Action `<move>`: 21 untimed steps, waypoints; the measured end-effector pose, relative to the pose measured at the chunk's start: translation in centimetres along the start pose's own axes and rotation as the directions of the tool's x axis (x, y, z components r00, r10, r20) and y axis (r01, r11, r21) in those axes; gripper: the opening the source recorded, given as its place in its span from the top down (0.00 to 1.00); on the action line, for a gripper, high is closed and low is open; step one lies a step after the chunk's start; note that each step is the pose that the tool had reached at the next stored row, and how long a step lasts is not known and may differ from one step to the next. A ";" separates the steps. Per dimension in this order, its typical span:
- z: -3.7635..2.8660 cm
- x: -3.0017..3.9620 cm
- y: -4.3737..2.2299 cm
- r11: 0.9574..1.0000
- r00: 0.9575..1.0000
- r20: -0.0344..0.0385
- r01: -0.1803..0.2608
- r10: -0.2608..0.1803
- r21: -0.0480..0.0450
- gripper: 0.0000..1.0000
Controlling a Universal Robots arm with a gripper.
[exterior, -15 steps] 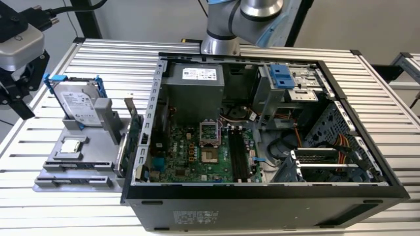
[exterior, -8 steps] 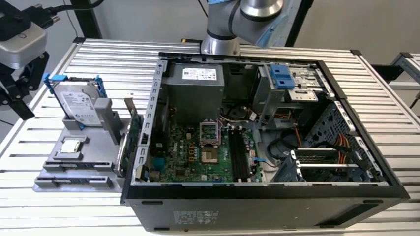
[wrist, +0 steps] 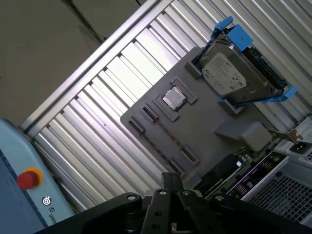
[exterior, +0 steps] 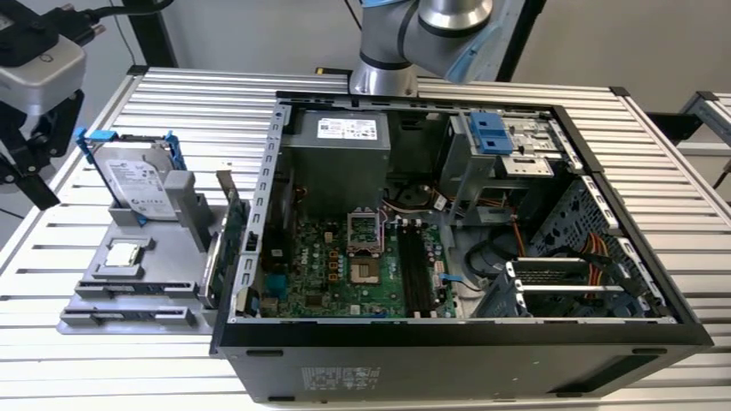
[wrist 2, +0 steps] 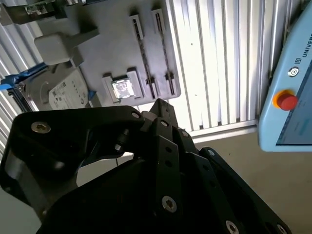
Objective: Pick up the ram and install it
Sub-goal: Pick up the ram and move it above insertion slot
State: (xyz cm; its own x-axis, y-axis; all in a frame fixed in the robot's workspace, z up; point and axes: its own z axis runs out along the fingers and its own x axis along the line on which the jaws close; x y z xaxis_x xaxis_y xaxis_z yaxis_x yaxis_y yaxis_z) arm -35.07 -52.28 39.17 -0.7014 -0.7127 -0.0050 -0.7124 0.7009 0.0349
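1. Gripper [wrist: 169, 176]: black linkage, jaws pressed together with nothing between them. In the exterior view it [exterior: 40, 193] hangs above the outer side of the grey tray [exterior: 171, 261], clear of everything on the tray.
2. Ram [exterior: 137, 288]: thin dark strip in a long holder on the tray, just beside the processor chip [exterior: 123, 254] and well apart from the gripper.
3. Processor chip: square, silver-topped, seated in a recess near the middle of the tray.
4. Hard drive [exterior: 143, 180]: in a blue caddy, propped at a tilt at the tray's end farthest from the ram.
5. Expansion card [exterior: 232, 248]: green, standing on edge at the tray's side, between the tray and the computer case [exterior: 457, 330].
6. Computer case: black, side open, motherboard exposed, just beside the tray on the exterior view's right.
7. Table [exterior: 205, 94]: slatted metal, carrying the tray.
8. Pendant [wrist 2: 292, 48]: light blue with 1 red button, past the table edge, well apart from the tray
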 end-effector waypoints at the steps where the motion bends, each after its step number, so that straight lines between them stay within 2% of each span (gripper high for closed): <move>1: 0.00 0.00 0.00 1.000 1.000 -0.001 0.007 -0.007 0.000 1.00; 7: 0.00 0.00 0.00 0.999 0.999 -0.004 0.051 -0.051 0.002 1.00; 14: 0.00 0.00 0.00 0.994 0.994 -0.010 0.108 -0.108 0.004 1.00; 21: 0.00 0.00 0.00 0.987 0.987 -0.014 0.158 -0.158 0.006 1.00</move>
State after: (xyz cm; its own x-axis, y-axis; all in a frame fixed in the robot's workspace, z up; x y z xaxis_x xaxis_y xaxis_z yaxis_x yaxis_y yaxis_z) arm -35.07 -52.28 39.17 -0.5800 -0.8146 0.0033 -0.8143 0.5798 0.0278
